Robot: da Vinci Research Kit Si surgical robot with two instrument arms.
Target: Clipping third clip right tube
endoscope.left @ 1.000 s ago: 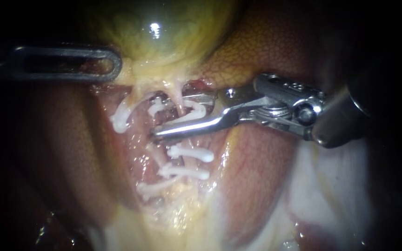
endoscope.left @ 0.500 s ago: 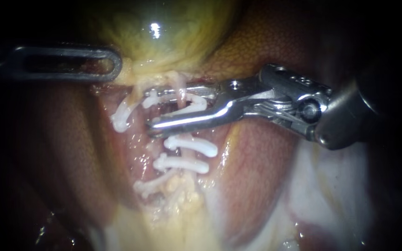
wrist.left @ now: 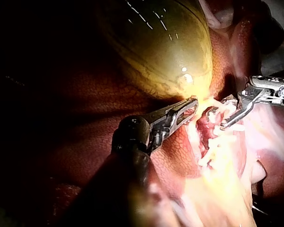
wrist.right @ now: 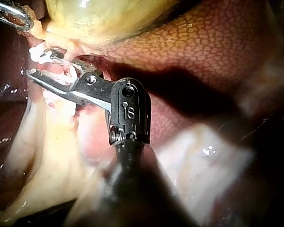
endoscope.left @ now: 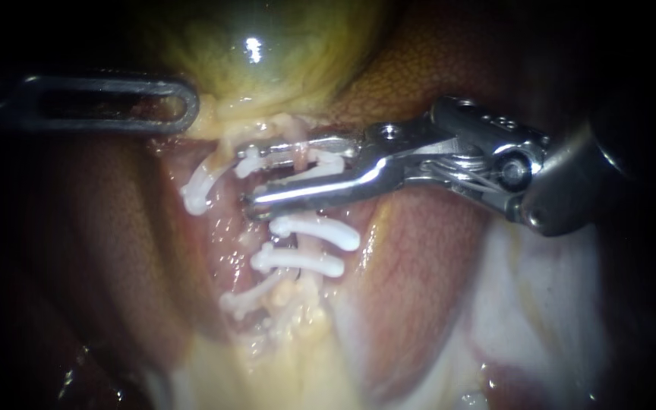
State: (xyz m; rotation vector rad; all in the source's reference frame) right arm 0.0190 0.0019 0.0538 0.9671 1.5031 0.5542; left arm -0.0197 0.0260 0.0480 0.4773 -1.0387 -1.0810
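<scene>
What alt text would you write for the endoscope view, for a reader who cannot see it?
The right instrument grips a white clip around a tube below the gallbladder; more clips lie beneath, and the left instrument holds the gallbladder's edge.

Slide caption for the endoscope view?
Right instrument holds a white clip across the right tube under the gallbladder; left instrument holds the gallbladder's edge.

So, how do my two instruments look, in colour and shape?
The left instrument is dull grey, its tip a long round-ended slotted loop. The right instrument is polished silver: slim jaws, a wrist with small holes, a round pivot, thin cables, a dark shaft.
</scene>
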